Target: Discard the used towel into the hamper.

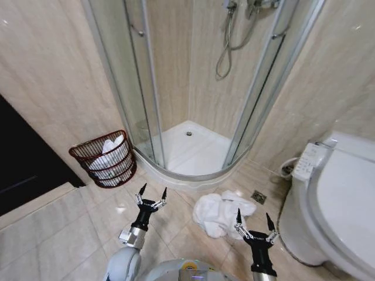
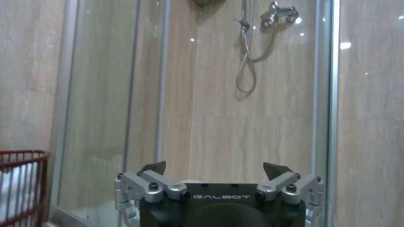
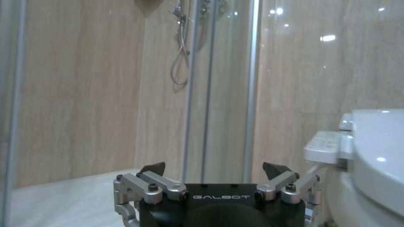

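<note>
**A:** Head view first. Your towel [image 1: 221, 212] lies crumpled on the floor [image 1: 58, 234] in front of the shower stall [image 1: 193, 88], near the toilet [image 1: 340, 205]. Your right tool [image 1: 255, 223] hovers just beside its near edge, released and empty. Your left tool [image 1: 152, 194] is also spread, holding nothing. The hamper [image 1: 104, 159] stands by the wall to the left of the stall, with white cloth already in it.

**B:** Left wrist view?

**A:** Your left tool [image 2: 215, 171] is parted, facing the shower glass; the hamper's rim [image 2: 22, 156] sits at the edge.

**B:** Right wrist?

**A:** Your right tool [image 3: 215, 170] is released, aimed at the stall, toilet [image 3: 372, 156] alongside.

**B:** So which step?

**A:** I'd judge you're before the pickup. Next, lower the right tool onto the towel's bulk and clench.
</note>
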You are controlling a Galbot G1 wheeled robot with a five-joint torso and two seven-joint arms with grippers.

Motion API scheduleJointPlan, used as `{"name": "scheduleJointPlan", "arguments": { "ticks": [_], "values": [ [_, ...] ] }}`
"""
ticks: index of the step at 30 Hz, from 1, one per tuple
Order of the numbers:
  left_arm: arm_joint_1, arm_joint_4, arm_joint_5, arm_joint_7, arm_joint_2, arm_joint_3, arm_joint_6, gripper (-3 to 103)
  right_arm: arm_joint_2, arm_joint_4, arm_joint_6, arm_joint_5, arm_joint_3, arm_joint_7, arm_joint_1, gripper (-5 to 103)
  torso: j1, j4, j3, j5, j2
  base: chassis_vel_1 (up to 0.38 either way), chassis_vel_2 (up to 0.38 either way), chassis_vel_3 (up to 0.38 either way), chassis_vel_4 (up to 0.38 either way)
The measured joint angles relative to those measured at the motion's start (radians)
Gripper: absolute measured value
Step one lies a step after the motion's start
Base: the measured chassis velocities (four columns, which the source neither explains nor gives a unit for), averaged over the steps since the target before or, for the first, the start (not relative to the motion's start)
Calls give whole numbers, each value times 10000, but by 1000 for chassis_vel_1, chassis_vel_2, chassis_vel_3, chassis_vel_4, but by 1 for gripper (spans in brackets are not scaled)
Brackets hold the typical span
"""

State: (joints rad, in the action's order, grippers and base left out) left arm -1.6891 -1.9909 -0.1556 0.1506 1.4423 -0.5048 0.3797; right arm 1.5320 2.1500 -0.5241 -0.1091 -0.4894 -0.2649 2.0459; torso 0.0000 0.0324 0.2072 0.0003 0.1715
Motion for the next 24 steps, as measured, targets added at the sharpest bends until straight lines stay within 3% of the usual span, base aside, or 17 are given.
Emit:
{"name": "scheduleJointPlan", "arguments": {
  "ticks": [11,24],
  "values": [
    [102,324,-71,-130,32,62,135,100,253,-122,265,-18,62,264,-324,100,-1,0,0,-4,0,9,-19,-6,6],
    [158,162,-40,-112,37,-45,-219,100,100,85,783,603,-200,394,-487,100,-1,0,-1,-3,0,0,0,0,0]
  ]
}}
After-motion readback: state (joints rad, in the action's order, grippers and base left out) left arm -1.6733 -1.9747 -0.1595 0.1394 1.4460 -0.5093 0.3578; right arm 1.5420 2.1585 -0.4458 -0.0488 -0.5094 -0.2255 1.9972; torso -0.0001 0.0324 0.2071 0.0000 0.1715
